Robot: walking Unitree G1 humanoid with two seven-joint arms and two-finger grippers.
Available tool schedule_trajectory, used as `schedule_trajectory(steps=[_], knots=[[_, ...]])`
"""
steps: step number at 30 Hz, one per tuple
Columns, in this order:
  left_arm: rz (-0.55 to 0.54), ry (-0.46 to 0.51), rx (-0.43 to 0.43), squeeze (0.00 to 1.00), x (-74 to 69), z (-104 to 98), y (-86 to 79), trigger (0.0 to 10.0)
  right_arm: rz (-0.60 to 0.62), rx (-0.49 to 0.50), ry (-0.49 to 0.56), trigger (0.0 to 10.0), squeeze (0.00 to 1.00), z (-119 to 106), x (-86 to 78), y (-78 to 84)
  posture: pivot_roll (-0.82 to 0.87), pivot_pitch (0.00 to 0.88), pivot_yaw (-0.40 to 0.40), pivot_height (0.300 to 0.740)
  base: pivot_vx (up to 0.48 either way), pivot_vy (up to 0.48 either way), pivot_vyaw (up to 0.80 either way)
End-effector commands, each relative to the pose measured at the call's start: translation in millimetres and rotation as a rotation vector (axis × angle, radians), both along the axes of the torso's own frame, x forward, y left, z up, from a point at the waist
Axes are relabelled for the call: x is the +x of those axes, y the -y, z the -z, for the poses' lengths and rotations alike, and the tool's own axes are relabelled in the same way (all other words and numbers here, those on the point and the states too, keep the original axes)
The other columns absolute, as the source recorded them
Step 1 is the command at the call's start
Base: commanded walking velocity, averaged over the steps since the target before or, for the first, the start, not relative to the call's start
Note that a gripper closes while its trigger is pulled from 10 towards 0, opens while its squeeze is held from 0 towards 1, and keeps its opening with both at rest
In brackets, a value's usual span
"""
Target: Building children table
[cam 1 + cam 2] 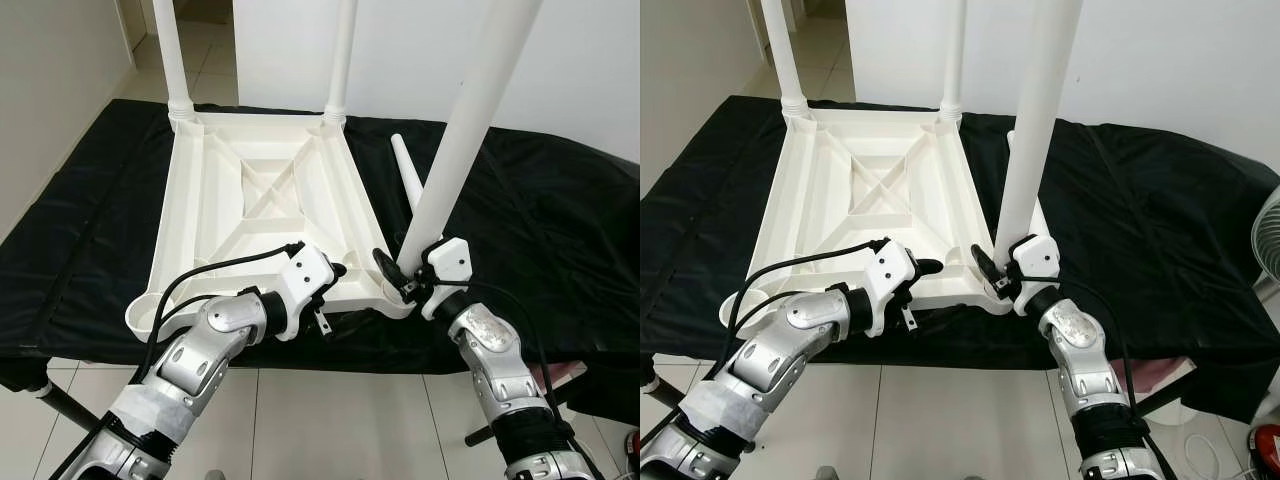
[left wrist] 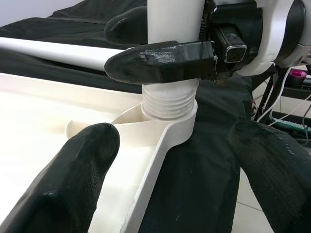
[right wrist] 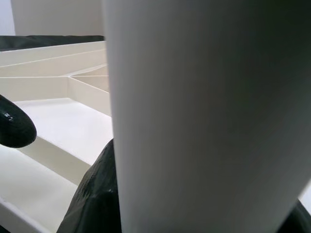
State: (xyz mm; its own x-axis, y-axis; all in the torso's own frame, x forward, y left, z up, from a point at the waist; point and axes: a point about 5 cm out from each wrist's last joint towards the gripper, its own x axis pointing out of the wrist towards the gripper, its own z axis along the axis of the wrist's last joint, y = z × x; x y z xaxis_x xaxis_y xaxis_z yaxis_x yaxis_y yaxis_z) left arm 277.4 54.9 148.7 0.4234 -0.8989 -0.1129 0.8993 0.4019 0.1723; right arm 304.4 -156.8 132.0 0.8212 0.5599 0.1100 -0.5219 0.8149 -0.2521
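Note:
The white table top (image 1: 205,215) lies upside down on a black cloth, with two legs (image 1: 168,55) standing in its far corners. My right gripper (image 1: 407,268) is shut on a third white leg (image 1: 460,130) just above its base. This leg stands nearly upright, and its threaded end (image 2: 169,103) sits in the near right corner socket (image 2: 167,128). My left gripper (image 1: 337,274) is open beside that corner, its fingers (image 2: 73,179) apart on either side of the table's rim. A fourth leg (image 1: 408,170) lies loose on the cloth to the right of the table top.
The near left corner socket (image 1: 146,314) holds no leg. The black cloth (image 1: 540,220) spreads wide to the right. Tiled floor (image 1: 330,420) runs below the front edge. A fan (image 1: 1266,240) stands at the far right, and cables lie on the floor (image 2: 291,119).

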Motion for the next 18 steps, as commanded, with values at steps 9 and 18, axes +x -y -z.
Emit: schedule_trajectory(steps=[9, 18], knots=[[-0.011, 0.007, 0.007, 0.00, -0.6, -3, -1.9, 10.0, 0.009, 0.033, -0.180, 10.0, 0.00, 32, -2.9, 3.0, -0.05, 0.000, -0.045, 0.740, 0.000, 0.000, 0.00], [-0.006, 0.012, 0.011, 0.00, -1.3, -4, -2.2, 10.0, 0.041, 0.129, -0.245, 10.0, 0.00, 37, -1.0, 1.8, -0.04, 0.000, -0.043, 0.740, 0.000, 0.000, 0.00]])
